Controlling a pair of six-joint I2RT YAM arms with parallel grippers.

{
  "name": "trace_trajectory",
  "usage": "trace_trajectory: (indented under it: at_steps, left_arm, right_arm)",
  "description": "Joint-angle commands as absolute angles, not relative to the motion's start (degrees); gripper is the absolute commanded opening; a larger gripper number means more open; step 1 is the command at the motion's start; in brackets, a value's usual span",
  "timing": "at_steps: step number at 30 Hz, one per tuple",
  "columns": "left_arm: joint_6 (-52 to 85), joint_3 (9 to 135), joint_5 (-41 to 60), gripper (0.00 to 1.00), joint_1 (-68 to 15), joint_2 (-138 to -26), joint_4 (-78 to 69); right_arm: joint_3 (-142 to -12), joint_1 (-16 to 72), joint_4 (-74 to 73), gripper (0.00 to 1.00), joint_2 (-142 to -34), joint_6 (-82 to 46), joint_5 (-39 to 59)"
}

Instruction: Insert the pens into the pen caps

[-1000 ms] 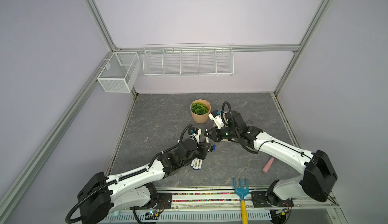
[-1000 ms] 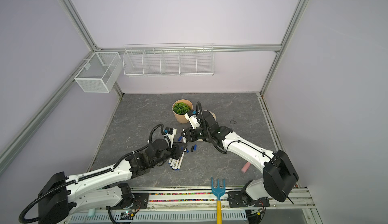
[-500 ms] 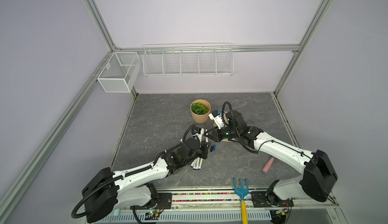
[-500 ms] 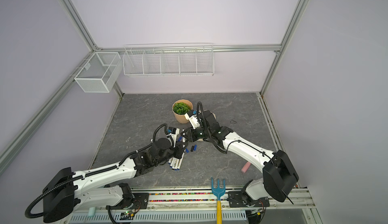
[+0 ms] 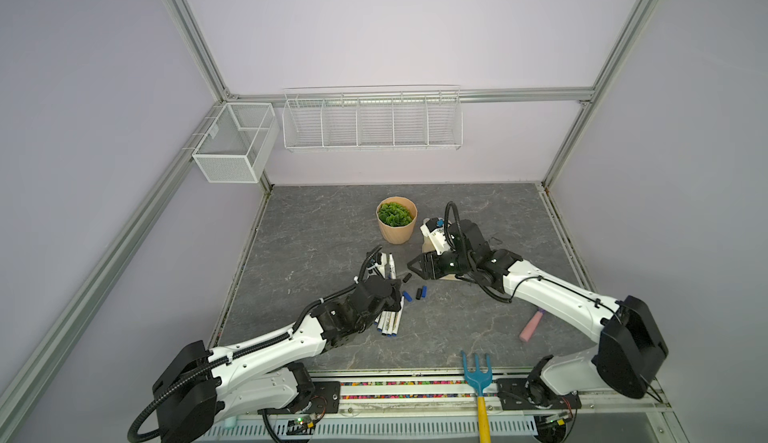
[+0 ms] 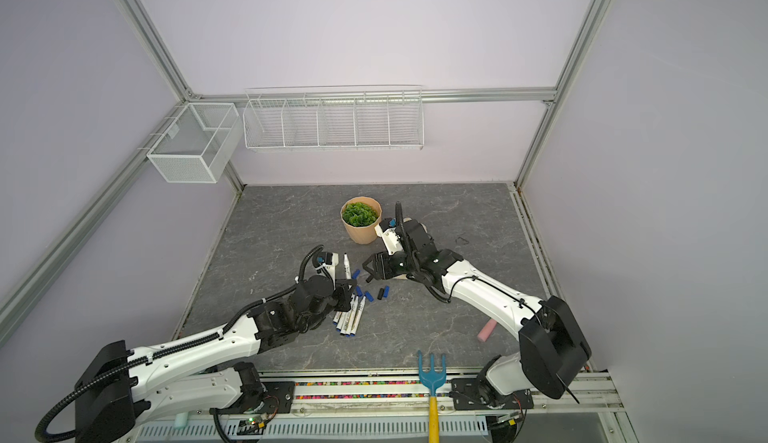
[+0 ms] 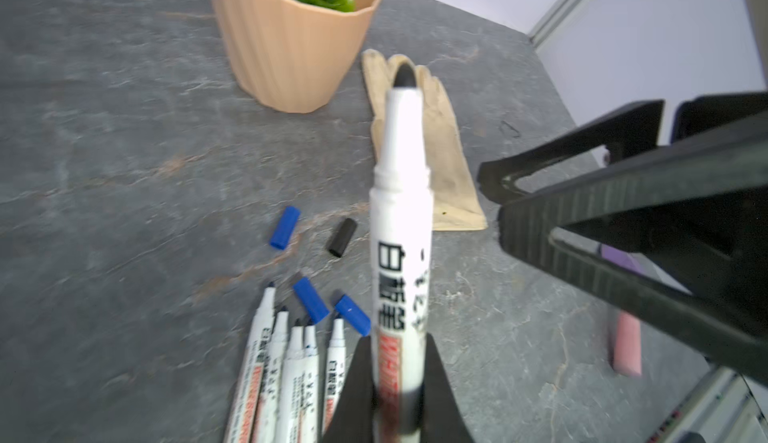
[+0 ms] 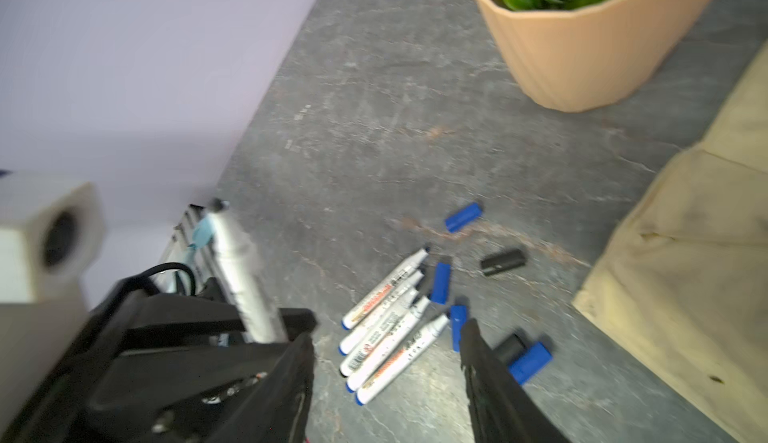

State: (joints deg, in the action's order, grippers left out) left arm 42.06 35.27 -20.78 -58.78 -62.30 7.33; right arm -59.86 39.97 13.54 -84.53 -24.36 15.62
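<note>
The left end effector is pinching one uncapped pen, holding its tip raised. The other pens are lying bunched on the counter, loose caps near their tips. The right end effector is hanging spread and empty above the caps.

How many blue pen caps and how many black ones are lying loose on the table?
Blue pen caps: 4
Black pen caps: 2
Total: 6
</note>
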Motion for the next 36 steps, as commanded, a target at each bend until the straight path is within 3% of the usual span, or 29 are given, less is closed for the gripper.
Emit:
trace_trajectory:
  at_steps: [1,15,29,36]
  left_arm:
    - [49.42,35.2,-27.71,0.0,-58.71,-60.76,14.59]
    - [50.26,29.81,-30.39,0.0,-58.53,-51.86,16.81]
    - [51.41,27.13,-31.81,0.0,-58.54,-44.05,21.37]
    - [52.03,27.23,-31.46,0.0,-58.54,-43.51,21.9]
  right_arm:
    - [-64.97,40.23,23.7,0.59,-90.3,-23.29,8.78]
    - [-87.36,42.61,44.05,0.58,-115.76,-23.35,7.39]
    - [-92.12,42.96,42.46,0.55,-122.79,-25.92,8.64]
    - [-95.87,44.18,43.83,0.5,-125.61,-25.93,3.91]
